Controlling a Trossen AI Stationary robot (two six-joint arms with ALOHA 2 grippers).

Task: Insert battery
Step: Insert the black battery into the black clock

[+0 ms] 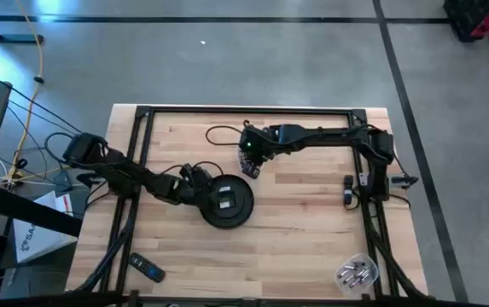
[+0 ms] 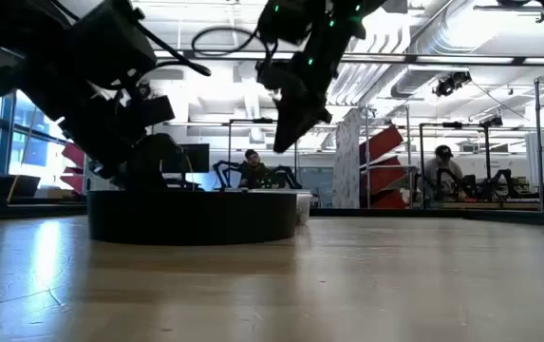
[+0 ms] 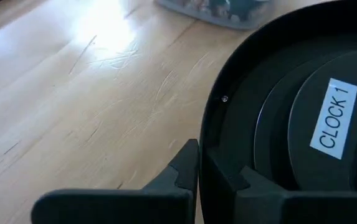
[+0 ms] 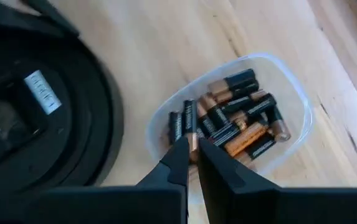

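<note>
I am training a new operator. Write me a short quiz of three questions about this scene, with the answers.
1. True or false: the left end effector grips the rim of the black clock.
2. What does the right end effector hold? A) a battery B) a screwdriver C) nothing
3. Fill in: the label on the clock reads ____ 1.
Key: 1 true; 2 C; 3 CLOCK.
</note>
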